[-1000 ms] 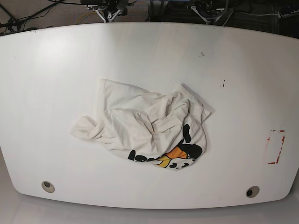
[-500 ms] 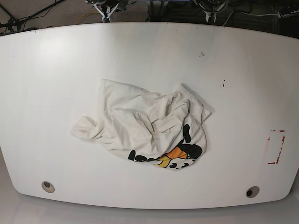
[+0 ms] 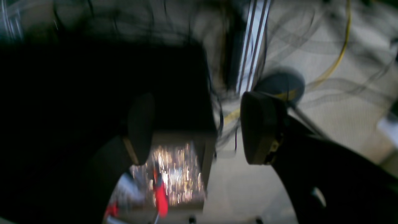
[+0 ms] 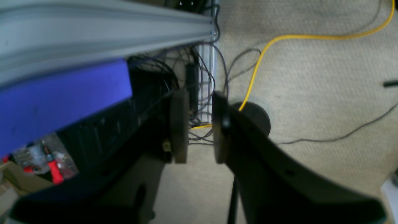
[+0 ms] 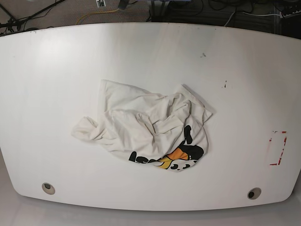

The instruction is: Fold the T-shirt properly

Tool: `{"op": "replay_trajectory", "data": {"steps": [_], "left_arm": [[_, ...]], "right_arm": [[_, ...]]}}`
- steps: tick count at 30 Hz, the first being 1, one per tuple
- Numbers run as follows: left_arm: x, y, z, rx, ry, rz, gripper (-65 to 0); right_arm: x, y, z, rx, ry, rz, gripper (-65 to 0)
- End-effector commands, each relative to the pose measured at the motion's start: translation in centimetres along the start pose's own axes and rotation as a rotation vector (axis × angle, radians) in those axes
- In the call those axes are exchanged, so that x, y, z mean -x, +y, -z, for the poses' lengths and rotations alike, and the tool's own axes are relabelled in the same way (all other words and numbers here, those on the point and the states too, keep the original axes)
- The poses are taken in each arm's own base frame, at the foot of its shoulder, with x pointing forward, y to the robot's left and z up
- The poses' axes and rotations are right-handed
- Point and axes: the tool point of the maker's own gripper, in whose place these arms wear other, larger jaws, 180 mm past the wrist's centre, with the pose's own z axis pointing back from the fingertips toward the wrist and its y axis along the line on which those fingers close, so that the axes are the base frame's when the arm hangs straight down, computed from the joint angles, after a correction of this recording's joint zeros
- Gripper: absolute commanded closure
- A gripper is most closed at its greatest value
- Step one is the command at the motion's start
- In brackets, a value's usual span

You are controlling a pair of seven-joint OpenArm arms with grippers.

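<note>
The T-shirt lies crumpled in a heap near the middle of the white table, cream cloth bunched up, with an orange and black graphic showing at its front right edge. Neither gripper shows in the base view. In the left wrist view, which is blurred, my left gripper is open wide with nothing between its fingers, over floor and cables beyond the table. In the right wrist view my right gripper has its jaws a narrow gap apart, empty, above carpet and a yellow cable.
A red tape marking sits near the table's right edge. Two round holes lie near the front corners. Small dark specks mark the table right of the shirt. Cables and frame rails lie behind the table.
The arm parts visible at the top edge of the base view have pulled back out of sight. The T-shirt has not moved.
</note>
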Motion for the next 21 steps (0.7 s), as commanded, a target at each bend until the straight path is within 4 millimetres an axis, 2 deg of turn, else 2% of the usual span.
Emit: {"op": "replay_trajectory", "data": {"steps": [1,3,5,6,8,10,13,17,21], "left_arm": [[1.7,2.2,-0.9,-0.031,0.018,0.018,-39.4],[1.1,2.2,-1.1,-0.030,-0.006,0.025,-39.4],[1.9,2.2,-1.9,-0.026,-0.015,0.034,-39.4],[1.7,2.3,-2.4,-0.025,-0.032,0.043,-39.4],[0.5,3.3,-3.4,-0.032,-0.081,0.079,-39.4],[-0.6,2.9,-4.4,-0.021,-0.129,0.098,-39.4],[-1.5,2.5,-5.8,-0.009,-0.178,0.118,-39.4],[-2.3,1.7,-7.8,0.009,-0.234,0.136,-39.4],[-2.8,2.2,-9.9,0.014,-0.269,0.180,-39.4]], "right_arm": [[0.4,0.2,-2.0,-0.003,-0.036,-0.016,-12.2],[0.8,0.7,-3.1,-0.006,-0.045,-0.029,-12.2],[0.9,1.1,-4.2,-0.007,-0.056,-0.043,-12.2],[1.2,1.3,-4.6,-0.008,-0.058,-0.046,-12.2],[1.6,1.7,-5.7,-0.008,-0.061,-0.055,-12.2],[1.9,2.1,-6.8,-0.011,-0.065,-0.063,-12.2],[1.8,2.0,-8.0,0.010,-0.093,-0.028,-12.2],[0.8,1.3,-10.1,0.058,-0.155,0.011,-12.2],[-0.1,1.9,-12.0,0.060,-0.183,-0.021,-12.2]]}}
